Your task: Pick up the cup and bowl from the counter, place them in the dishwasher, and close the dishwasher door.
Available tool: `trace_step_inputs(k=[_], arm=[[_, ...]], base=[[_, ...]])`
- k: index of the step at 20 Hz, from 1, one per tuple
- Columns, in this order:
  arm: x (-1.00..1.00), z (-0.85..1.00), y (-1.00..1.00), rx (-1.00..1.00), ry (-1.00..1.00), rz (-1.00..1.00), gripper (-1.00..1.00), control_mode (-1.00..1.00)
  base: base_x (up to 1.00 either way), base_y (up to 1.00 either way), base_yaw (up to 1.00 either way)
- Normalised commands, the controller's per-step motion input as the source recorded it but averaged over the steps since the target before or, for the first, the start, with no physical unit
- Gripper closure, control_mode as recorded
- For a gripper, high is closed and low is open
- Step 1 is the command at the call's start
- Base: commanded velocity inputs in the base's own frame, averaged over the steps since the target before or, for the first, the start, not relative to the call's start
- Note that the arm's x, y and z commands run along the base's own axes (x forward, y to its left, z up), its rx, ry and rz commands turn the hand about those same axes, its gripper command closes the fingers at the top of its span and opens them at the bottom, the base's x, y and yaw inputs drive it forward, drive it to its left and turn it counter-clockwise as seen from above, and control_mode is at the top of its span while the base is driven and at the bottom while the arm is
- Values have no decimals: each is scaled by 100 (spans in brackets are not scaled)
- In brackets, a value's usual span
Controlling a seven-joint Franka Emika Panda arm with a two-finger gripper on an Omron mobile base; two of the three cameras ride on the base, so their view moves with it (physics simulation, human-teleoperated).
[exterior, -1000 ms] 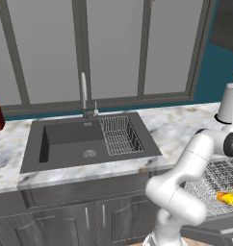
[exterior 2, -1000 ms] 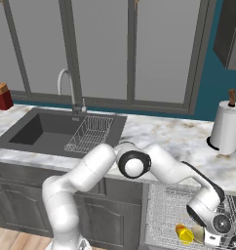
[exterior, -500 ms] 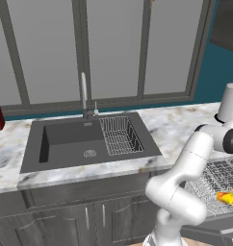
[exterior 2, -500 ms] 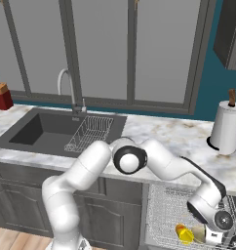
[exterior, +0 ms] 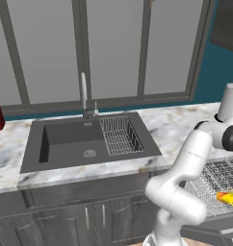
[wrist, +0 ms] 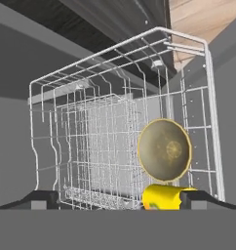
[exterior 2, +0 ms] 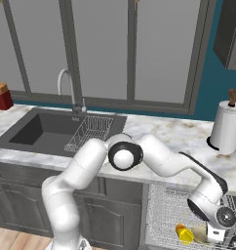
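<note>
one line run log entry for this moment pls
cup in rack | bowl in rack | gripper open above dishwasher | dishwasher door open

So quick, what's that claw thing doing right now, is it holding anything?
Gripper: jaws open, holding nothing; the cup and bowl sit in the rack just ahead of it.

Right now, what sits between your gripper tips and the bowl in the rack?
In the hand view, the yellow cup lies between the gripper and the bowl, inside the dishwasher rack.
</note>
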Motion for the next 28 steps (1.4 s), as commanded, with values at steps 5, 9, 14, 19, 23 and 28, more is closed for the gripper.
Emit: trace_step_inputs(k=[5,9,14,19,23,28], arm=[[-11,19,0,0,0,0,-100,-100],[-9,15,0,0,0,0,-100,-100],[-25,17,0,0,-1,0,-100,-100],[-41,15,7,0,-3,0,-100,-100],[-45,10,18,0,-5,0,-100,-100],[-52,8,32,-5,-10,0,-100,-100]], base=[[0,0,0],[0,0,0],[0,0,0],[0,0,0],[0,0,0],[0,0,0]])
